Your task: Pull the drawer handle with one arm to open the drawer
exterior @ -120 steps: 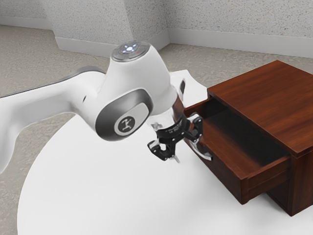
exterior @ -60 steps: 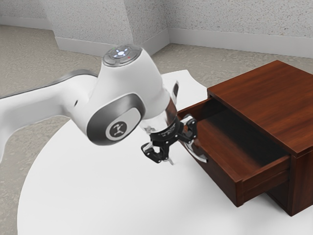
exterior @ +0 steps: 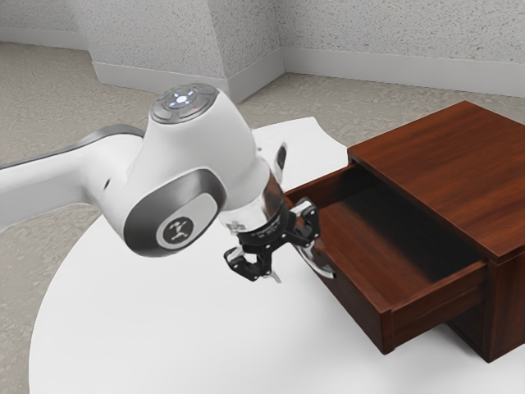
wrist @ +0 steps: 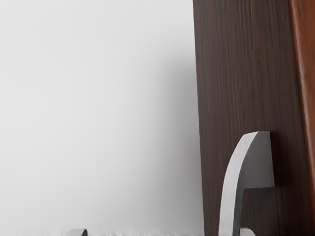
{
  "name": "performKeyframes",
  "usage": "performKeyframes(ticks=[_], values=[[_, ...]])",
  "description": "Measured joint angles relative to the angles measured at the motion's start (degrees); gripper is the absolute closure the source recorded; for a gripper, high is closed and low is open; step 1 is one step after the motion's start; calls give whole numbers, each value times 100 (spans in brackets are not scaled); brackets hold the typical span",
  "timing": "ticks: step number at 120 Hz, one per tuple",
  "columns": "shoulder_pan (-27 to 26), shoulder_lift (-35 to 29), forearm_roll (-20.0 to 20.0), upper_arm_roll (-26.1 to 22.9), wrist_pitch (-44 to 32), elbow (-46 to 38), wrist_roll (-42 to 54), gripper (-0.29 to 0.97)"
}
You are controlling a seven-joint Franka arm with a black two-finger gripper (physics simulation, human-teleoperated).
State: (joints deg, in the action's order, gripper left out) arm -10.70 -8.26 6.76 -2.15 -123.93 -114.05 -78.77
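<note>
A dark wooden cabinet (exterior: 459,164) stands on the white round table (exterior: 148,328) at the exterior view's right. Its drawer (exterior: 394,250) is pulled well out toward the arm and its inside looks empty. A silver handle (exterior: 318,264) is on the drawer front. My black gripper (exterior: 277,246) is at that handle, fingers spread wide, one finger by the handle. In the wrist view the curved grey handle (wrist: 248,167) stands out from the dark drawer front (wrist: 236,73), right under my hand.
The white arm comes in from the exterior view's left, over the table. A carpeted floor and a wall corner (exterior: 238,49) lie behind. The table edge curves just behind the cabinet.
The drawer has slid further out of the cabinet, toward the exterior view's left. My hand has moved back the same way, staying at the handle.
</note>
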Motion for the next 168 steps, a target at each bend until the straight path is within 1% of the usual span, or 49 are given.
performKeyframes(ticks=[116, 146, 150, 156, 168], values=[[-67, -750, 12, 64, -176, -762, 0, 35], [-86, -1083, 177, 65, -151, -721, 0, 35], [-62, -1120, 184, 73, -86, -624, -2, 35], [12, -1119, 175, 90, 208, -92, -31, 32], [125, -803, -48, 257, 1360, 1660, -262, 20]])
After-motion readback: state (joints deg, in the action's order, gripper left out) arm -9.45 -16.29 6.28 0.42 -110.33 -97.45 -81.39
